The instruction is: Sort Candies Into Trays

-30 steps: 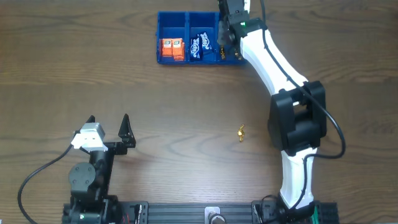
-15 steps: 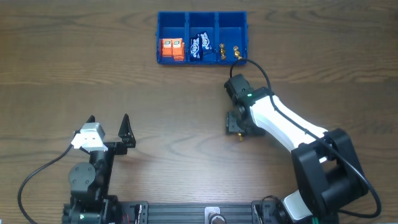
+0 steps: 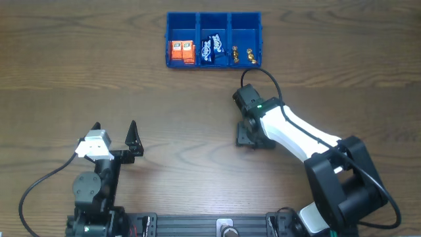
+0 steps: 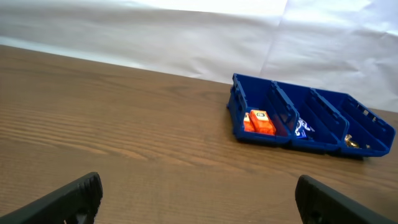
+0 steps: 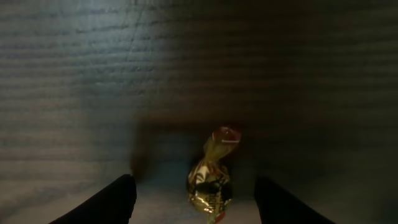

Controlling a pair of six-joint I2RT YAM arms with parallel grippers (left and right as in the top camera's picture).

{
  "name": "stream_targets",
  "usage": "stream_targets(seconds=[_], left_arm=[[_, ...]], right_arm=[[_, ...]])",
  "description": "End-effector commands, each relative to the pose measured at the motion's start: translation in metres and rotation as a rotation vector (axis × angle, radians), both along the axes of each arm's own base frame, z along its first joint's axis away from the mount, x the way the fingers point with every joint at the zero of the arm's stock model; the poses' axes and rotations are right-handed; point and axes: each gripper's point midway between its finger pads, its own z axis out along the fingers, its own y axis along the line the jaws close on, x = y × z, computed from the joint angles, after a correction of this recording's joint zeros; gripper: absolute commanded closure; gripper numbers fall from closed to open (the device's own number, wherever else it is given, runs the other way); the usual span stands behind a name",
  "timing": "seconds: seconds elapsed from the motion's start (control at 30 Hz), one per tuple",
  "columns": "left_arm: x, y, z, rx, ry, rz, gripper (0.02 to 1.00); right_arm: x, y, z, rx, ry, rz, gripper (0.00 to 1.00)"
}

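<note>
A gold-wrapped candy [image 5: 212, 180] lies on the wooden table, between the two spread fingers of my right gripper [image 5: 194, 206]. That gripper [image 3: 253, 135] is open and sits low over the table's middle, hiding the candy from above. The blue three-compartment tray [image 3: 213, 16] stands at the far edge: two orange candies [image 3: 183, 52] in its left bin, blue-wrapped candies [image 3: 212, 48] in the middle, two gold candies [image 3: 242, 51] in the right. My left gripper [image 3: 115, 133] stands open near the left arm's base, holding nothing. The tray [image 4: 283, 93] and orange candies [image 4: 259, 122] lie far ahead of it [image 4: 199, 202].
The right arm's cable [image 3: 263, 74] loops above the gripper, just short of the tray. Bare wooden table [image 3: 99, 79] spreads around both arms.
The right arm swung back from the tray's right bin to the lone gold candy on the table and lowered around it, covering it in the top view. The left arm has not moved.
</note>
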Motion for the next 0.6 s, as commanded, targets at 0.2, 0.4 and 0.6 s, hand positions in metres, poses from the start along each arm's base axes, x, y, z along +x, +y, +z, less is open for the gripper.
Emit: stream_targets(seconds=[0.2, 0.4, 0.6], left_arm=[[-0.0009, 0.0031, -0.0167, 0.011, 0.051, 0.015, 0.020], [-0.0009, 0.0031, -0.0167, 0.011, 0.051, 0.015, 0.020], [-0.0009, 0.0031, -0.0167, 0.011, 0.051, 0.015, 0.020]], right_arm=[[0.0042, -0.0121, -0.0072, -0.039, -0.007, -0.037, 0.408], [0.0027, -0.0127, -0.0122, -0.045, 0.008, -0.050, 0.599], [0.0019, -0.0131, -0.0122, -0.047, 0.011, -0.052, 0.750]])
